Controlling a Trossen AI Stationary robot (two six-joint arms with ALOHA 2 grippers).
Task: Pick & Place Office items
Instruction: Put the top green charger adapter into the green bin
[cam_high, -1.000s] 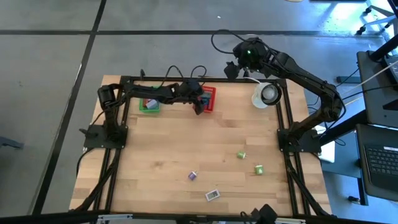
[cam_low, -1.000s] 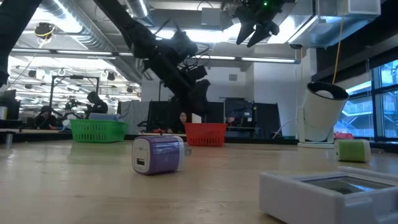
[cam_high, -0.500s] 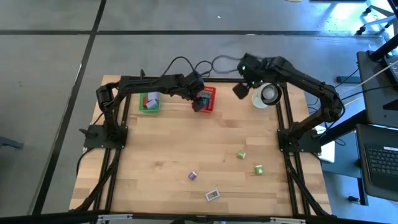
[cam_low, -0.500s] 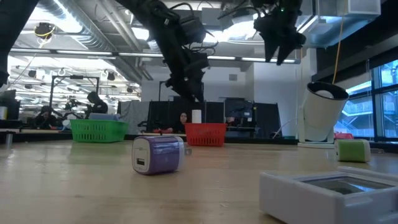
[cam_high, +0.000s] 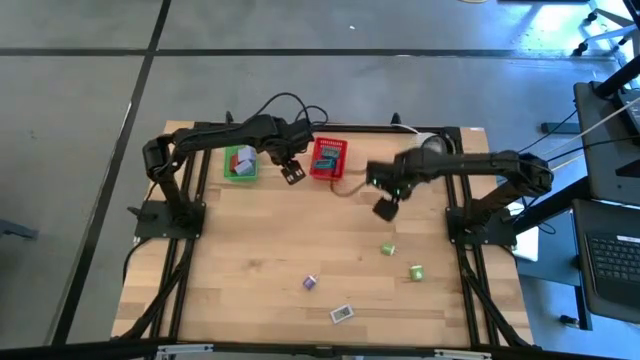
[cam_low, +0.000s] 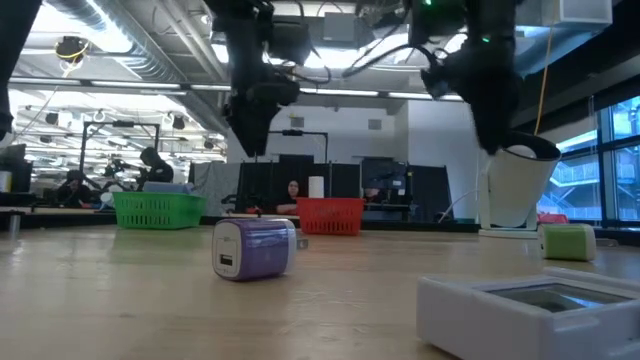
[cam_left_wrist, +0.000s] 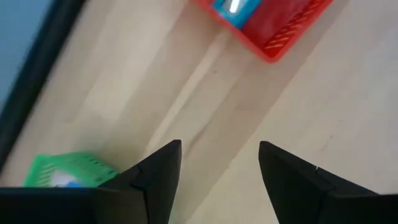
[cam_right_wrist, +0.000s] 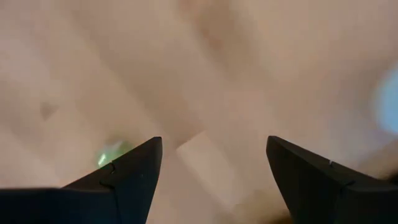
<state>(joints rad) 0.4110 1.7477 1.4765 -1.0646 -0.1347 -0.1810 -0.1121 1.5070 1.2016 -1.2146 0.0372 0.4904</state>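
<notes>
lying loose on wood: lavender block (cam_low: 254, 248), two green blocks (cam_high: 387, 249); both arms' fingers (cam_left_wrist: 160, 174) apart, empty

Overhead, table-level, two downward wrist views

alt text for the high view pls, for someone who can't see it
Seen from above, two dark robot arms reach over a wooden table: the left claw hangs open between a green basket and a red basket, and the right claw hangs open near the table's middle. Two green blocks, a lavender block and a white flat piece lie loose on the table.
</notes>
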